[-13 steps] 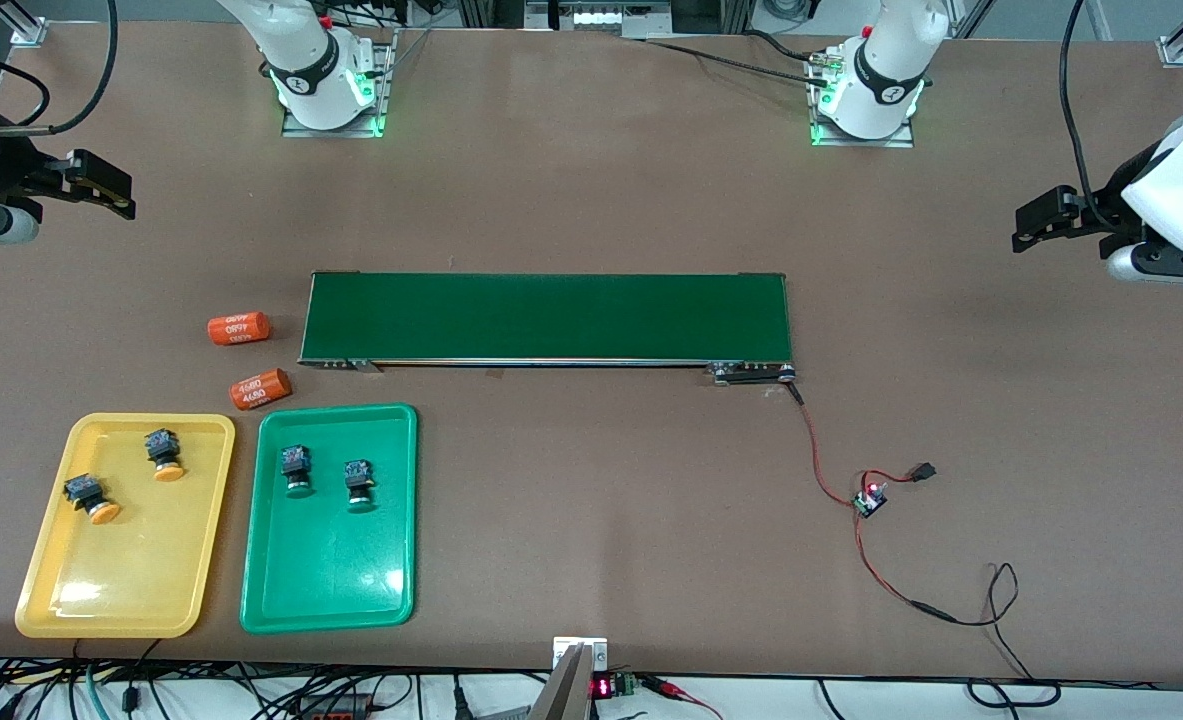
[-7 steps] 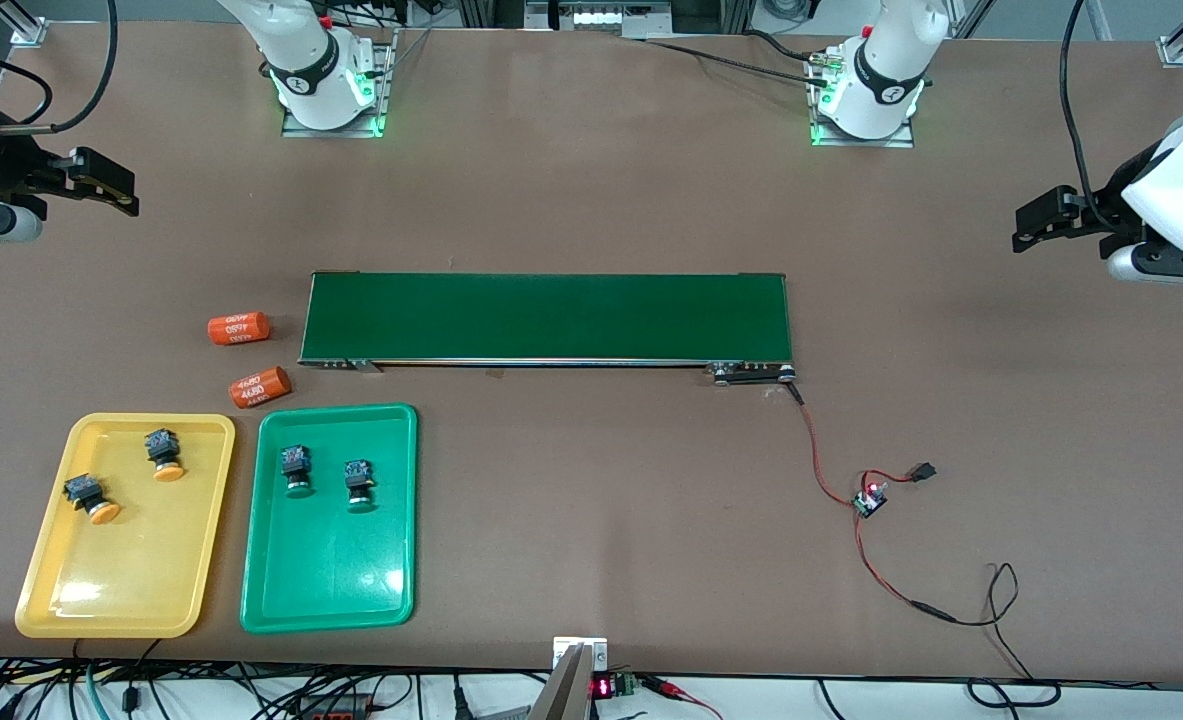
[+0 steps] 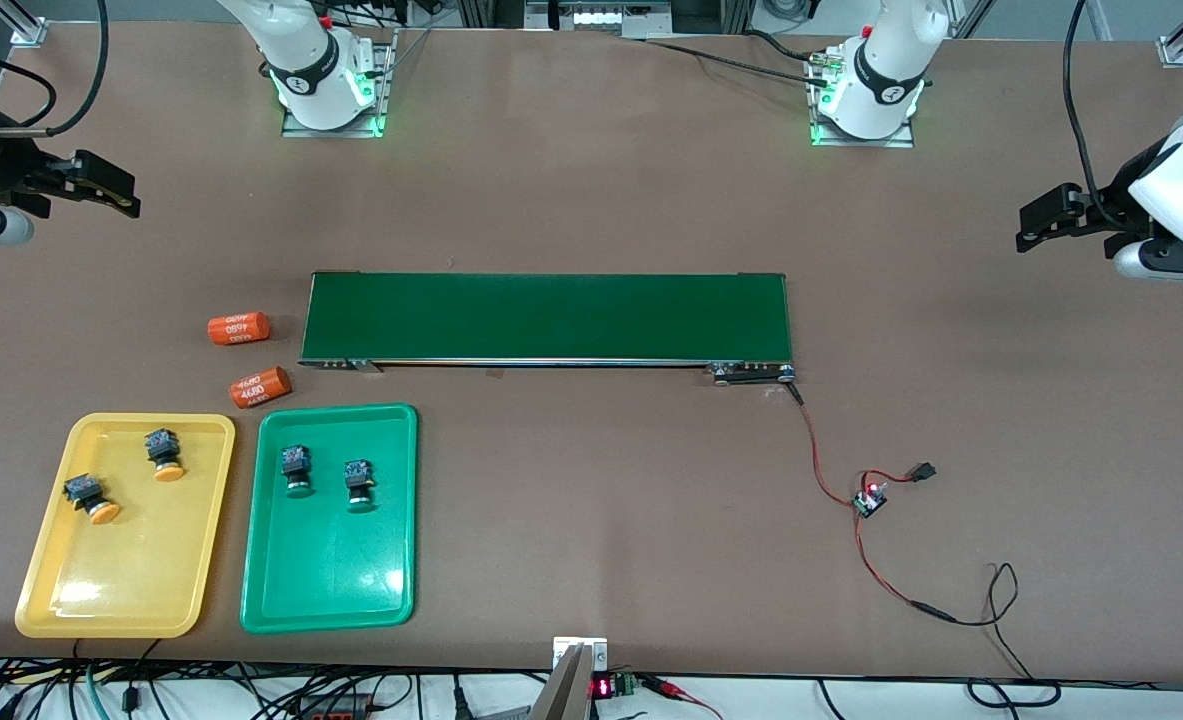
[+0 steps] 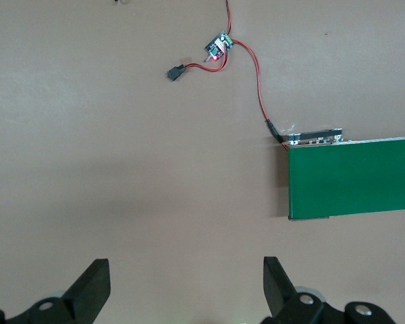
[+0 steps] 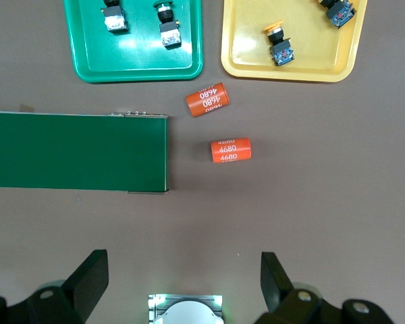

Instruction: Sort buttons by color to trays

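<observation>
Both yellow-capped buttons (image 3: 165, 455) lie in the yellow tray (image 3: 121, 600) and both green-capped buttons (image 3: 295, 469) in the green tray (image 3: 331, 590), the trays side by side at the 7 o'clock corner of the table in the front view, so the sort looks complete. The right gripper (image 3: 111, 192) hovers over bare table at the 10 o'clock edge with its fingers (image 5: 88, 277) apart and empty; the left gripper (image 3: 1046, 215) hangs at 2 o'clock, fingers (image 4: 91, 283) likewise spread, holding nothing. The main risk I see is a needless reach back toward the trays, which could nudge a tray or knock a button out. Two orange cylinders (image 3: 239, 328) lie just at 12 o'clock of the trays, beside the dark-green conveyor belt (image 3: 546, 317), and would obstruct a low approach. A red wire (image 3: 831, 480) with a small circuit board (image 3: 867, 501) trails at 4 o'clock of the belt and could snag the left arm.
</observation>
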Controlling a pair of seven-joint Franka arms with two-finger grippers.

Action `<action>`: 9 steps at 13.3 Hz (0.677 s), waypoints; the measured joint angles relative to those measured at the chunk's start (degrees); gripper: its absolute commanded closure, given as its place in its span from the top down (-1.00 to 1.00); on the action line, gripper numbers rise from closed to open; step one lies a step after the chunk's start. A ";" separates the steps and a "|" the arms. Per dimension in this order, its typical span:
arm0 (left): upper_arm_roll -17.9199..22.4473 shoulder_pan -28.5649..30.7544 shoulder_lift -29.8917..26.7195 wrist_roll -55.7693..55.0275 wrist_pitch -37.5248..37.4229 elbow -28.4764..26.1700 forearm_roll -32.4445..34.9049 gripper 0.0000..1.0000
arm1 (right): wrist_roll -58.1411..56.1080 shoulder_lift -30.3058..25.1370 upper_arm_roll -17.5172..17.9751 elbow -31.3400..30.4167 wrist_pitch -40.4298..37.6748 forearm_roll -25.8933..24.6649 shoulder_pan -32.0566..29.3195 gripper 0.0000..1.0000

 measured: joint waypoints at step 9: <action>0.00 0.00 0.00 0.00 0.00 0.10 0.00 1.00 | 0.02 0.00 -0.49 0.00 -0.12 -0.01 -0.62 1.00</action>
